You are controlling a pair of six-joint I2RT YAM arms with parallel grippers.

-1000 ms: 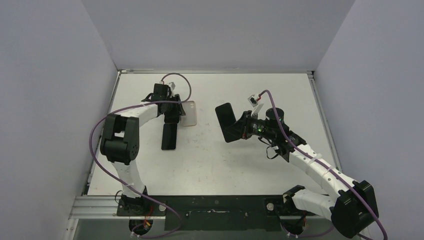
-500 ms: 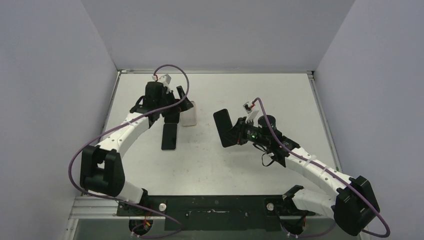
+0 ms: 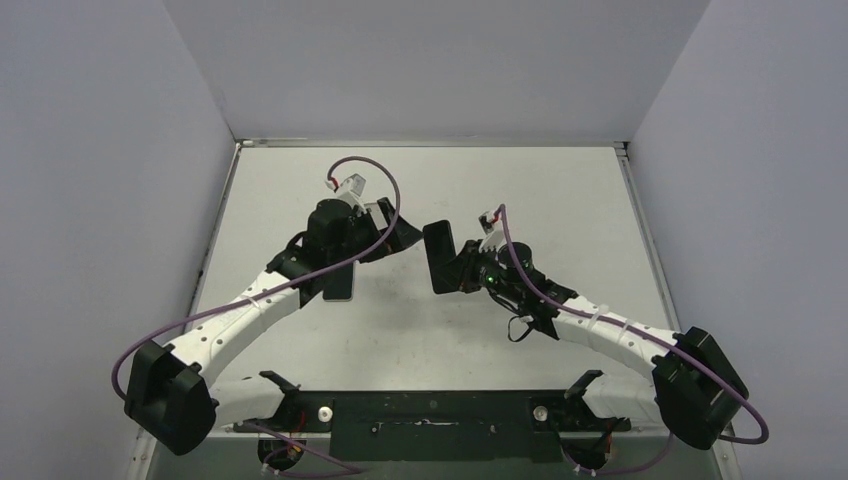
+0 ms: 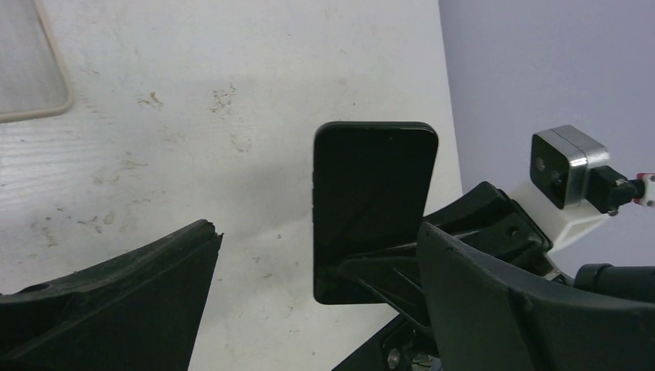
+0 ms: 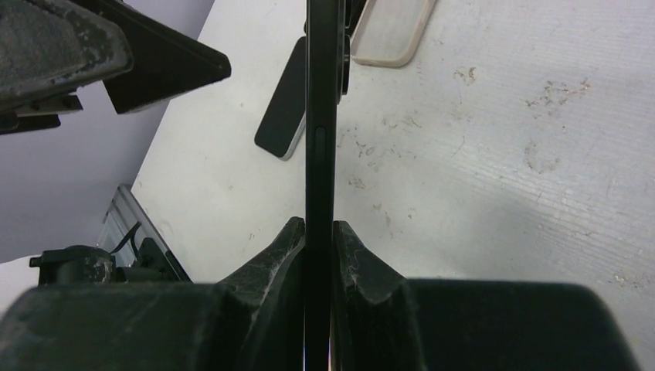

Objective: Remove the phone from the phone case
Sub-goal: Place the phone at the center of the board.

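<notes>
My right gripper (image 3: 462, 272) is shut on the lower end of a black phone (image 3: 440, 258), holding it upright above the table's middle. In the right wrist view the phone (image 5: 322, 116) stands edge-on between the pads of the right gripper (image 5: 318, 232); I cannot tell a dark phone case from the phone itself. My left gripper (image 3: 395, 235) is open just left of it, close but not touching. In the left wrist view the phone's flat face (image 4: 371, 201) stands ahead of the wide-spread left gripper (image 4: 317, 255).
An empty clear phone case (image 4: 27, 69) lies flat on the table behind the left gripper, also seen as the clear case (image 5: 390, 31). A second black phone (image 3: 342, 285) lies flat, partly under the left arm. Walls close in on three sides.
The left gripper left the clear case, opened wide and swung right toward the held phone. The right arm carried the phone a little to the left, still shut on it.
</notes>
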